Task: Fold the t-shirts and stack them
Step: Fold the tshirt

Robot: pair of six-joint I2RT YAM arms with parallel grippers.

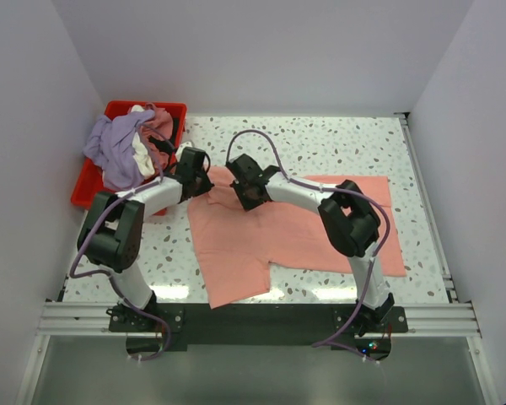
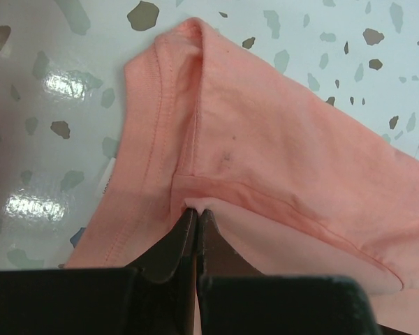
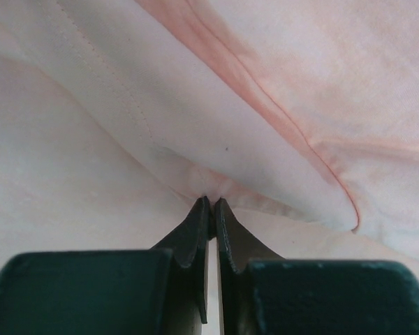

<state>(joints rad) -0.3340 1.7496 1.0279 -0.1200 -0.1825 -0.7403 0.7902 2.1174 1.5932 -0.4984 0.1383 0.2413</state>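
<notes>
On table (image 1: 320, 143) | salmon-pink t-shirt (image 1: 261, 240) spread mostly flat | far edge seemingly bunched

Top cam is sitting high behind the arm bases (image 1: 139, 314), looking down across the table (image 1: 337, 143). Left wrist cam is looking past the left gripper (image 2: 197, 213), close on the salmon-pink t-shirt (image 2: 286, 160) edge and tabletop. Right wrist cam is looking past the right gripper (image 3: 213, 204), tighter, cloth filling it. All three are sharing that shirt.
</notes>
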